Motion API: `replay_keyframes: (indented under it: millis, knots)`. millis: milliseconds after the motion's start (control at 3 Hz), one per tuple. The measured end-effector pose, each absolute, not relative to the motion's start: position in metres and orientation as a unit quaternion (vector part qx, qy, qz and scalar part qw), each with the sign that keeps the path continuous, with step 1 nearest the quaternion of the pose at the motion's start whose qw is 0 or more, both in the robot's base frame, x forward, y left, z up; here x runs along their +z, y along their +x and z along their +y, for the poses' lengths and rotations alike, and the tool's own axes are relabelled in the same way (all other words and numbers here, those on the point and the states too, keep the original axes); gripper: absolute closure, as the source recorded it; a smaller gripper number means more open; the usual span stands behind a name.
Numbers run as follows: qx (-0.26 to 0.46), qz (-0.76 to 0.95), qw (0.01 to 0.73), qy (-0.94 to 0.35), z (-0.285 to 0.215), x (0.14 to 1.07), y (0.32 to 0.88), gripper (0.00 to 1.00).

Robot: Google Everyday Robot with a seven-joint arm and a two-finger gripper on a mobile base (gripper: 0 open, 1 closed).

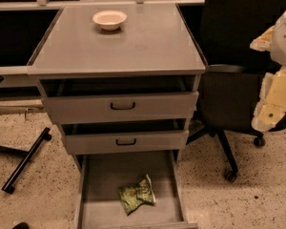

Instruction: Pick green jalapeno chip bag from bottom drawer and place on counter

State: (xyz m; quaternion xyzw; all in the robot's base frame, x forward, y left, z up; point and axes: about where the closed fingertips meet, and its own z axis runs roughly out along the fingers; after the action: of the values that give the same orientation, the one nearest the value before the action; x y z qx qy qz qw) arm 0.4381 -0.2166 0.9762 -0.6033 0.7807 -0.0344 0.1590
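Observation:
The green jalapeno chip bag point(137, 194) lies crumpled on the floor of the bottom drawer point(100, 185), right of its middle. The drawer is pulled far out towards me. The counter point(148, 37) is the flat grey top of the cabinet, above the drawers. My gripper point(275, 97) is the pale white-and-yellow shape at the right edge of the view. It is higher than the counter, well to the right of the cabinet and far above the bag. It holds nothing that I can see.
A cream bowl point(109, 19) stands at the back of the counter. Two shallower drawers with black handles point(122, 106) stand slightly open above the bottom one. A black office chair point(233, 89) stands close to the cabinet's right side. A black chair leg point(26, 159) lies on the floor at left.

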Motion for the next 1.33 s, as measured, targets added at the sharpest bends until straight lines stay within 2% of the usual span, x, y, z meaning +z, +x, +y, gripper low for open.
replay_keyframes:
  millis: [667,1000,1333]
  knots:
    - [-0.019,0.772,0.172,-0.612,-0.210,0.965,0.439,0.00]
    - [0.052,0.758,0.182,-0.624,-0.197,0.889,0.448,0.00]
    - [0.149,0.736,0.189,-0.633,-0.169,0.764,0.459,0.00]
